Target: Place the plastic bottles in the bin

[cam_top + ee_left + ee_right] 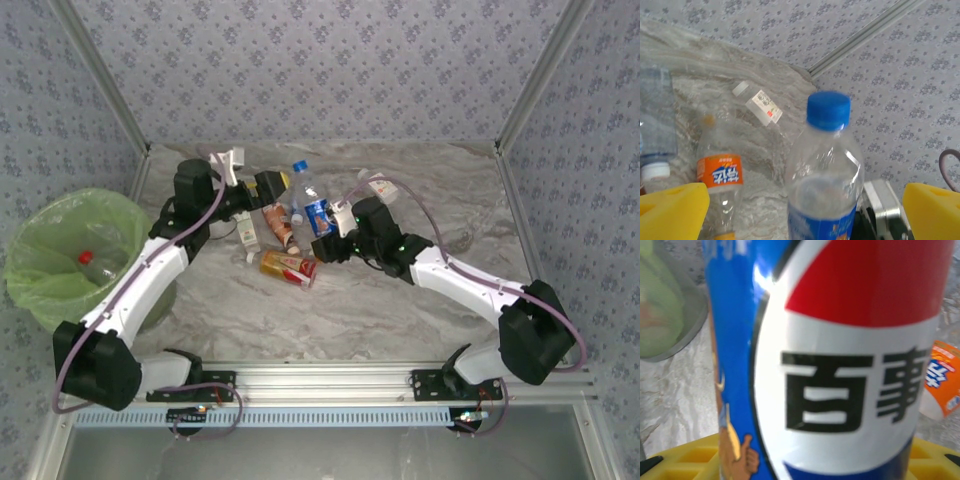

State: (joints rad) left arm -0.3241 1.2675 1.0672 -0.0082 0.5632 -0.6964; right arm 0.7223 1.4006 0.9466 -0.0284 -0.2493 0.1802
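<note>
A clear bottle with a blue label (317, 212) and blue cap (828, 110) is held up above the table. My right gripper (336, 222) is shut on its body, and the red, white and blue label (850, 365) sits close against the lens above the yellow fingers (690, 457). My left gripper (283, 188) is open. Its yellow fingers (672, 210) stand wide on either side of the same bottle (825, 185), clear of it. The green-lined bin (70, 255) at far left holds a red-capped bottle (92, 262).
Loose bottles lie near the grippers: an orange-labelled one (289, 265), a brown one (278, 226) and a white one (246, 232). In the left wrist view an orange-labelled bottle (717, 172) and a white-labelled one (757, 102) lie on the marble table (400, 310). Patterned walls enclose the back and sides.
</note>
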